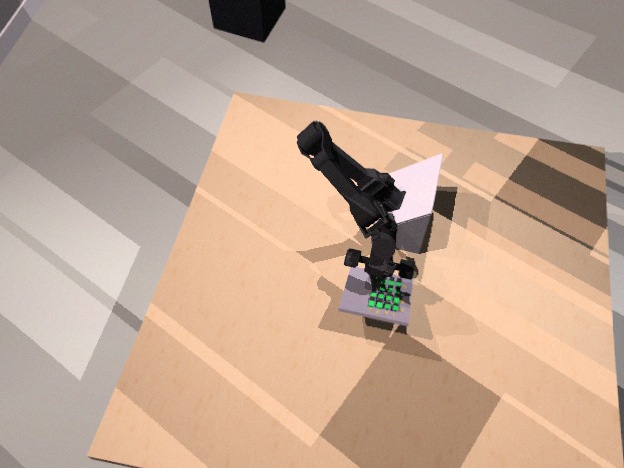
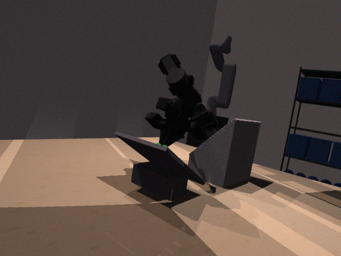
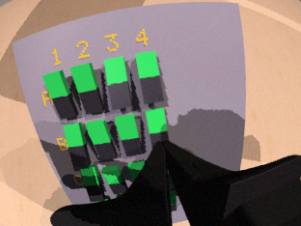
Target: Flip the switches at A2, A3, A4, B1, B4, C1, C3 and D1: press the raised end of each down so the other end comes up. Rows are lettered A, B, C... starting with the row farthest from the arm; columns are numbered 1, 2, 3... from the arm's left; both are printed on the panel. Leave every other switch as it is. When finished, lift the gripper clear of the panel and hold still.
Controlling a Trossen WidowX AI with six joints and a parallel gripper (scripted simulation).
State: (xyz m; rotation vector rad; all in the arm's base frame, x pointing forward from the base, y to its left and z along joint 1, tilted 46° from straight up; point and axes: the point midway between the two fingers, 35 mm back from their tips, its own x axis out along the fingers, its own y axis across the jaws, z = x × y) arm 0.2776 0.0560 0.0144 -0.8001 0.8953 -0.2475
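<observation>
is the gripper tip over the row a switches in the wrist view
No: the shut black gripper has its tip at the green switch in row B under the printed 4, below row A on the grey panel.

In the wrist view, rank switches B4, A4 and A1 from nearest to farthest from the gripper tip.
1. Switch B4, right end of row B, just above the shut gripper.
2. Switch A4, directly above B4.
3. Switch A1, far left of row A.

We see a matt pale grey panel (image 3: 200, 59) carrying smooth, plastic-looking green switches (image 3: 116, 70). Under it lies a light wood-look table top (image 1: 226, 302) with faint grain, and the gripper (image 3: 162, 155) looks matt black.
</observation>
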